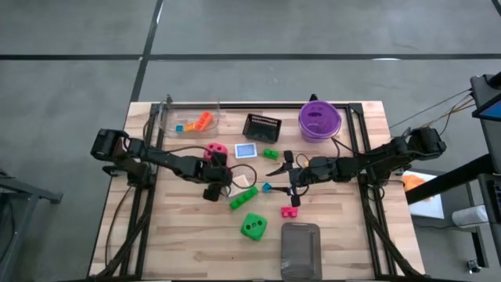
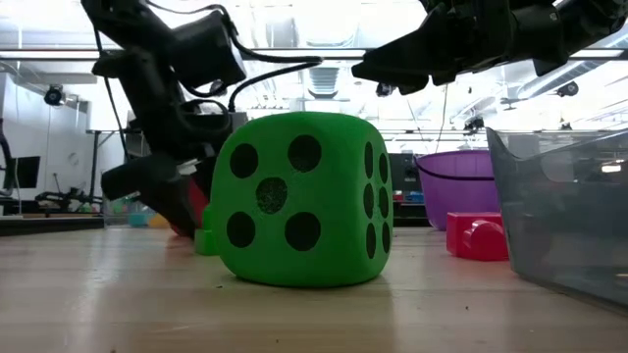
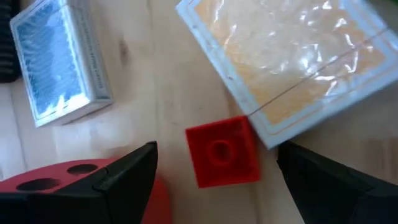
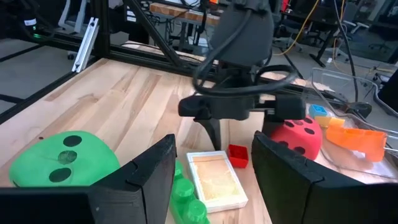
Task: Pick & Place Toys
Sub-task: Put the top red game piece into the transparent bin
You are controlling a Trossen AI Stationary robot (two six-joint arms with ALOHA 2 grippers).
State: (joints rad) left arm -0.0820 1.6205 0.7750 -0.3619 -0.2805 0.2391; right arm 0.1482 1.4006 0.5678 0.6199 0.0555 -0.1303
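Red small brick (image 3: 222, 151) sat on the bare wood between the left gripper's (image 3: 214, 180) two dark fingers, jaws wide apart, nothing held, neither finger touching it. Orange picture card (image 3: 292, 59) lay just beyond the brick, its corner right at the brick's edge. A blue card (image 3: 55, 62) lay apart from both. Red die (image 3: 68, 190) was pressed close beside one finger of that gripper.

High view: the left gripper (image 1: 213, 186) was at mid-table, just in front of the red die (image 1: 215, 150). The blue card (image 1: 246, 150) sat beside the die, in front of the black mesh basket (image 1: 261, 125). A green long brick (image 1: 243, 197) lay right of the gripper, the green die (image 1: 253, 226) nearer the front edge. A small green brick (image 1: 270, 154) and a red brick (image 1: 290, 211) lay near the right arm.

Right gripper (image 1: 291, 177) hovered mid-table, jaws spread wide, empty, pointing at the left one. A small blue piece (image 1: 266, 187) lay just beside it. Its wrist camera saw the left gripper (image 4: 214, 127) over the orange card (image 4: 214, 180) and the red small brick (image 4: 237, 155).

Purple bowl (image 1: 318, 119) was at the back right. Clear tray (image 1: 188, 117) at the back left held an orange brick (image 1: 202, 121) and a blue one (image 1: 179, 128). Grey clear bin (image 1: 300, 249) stood at the front edge.
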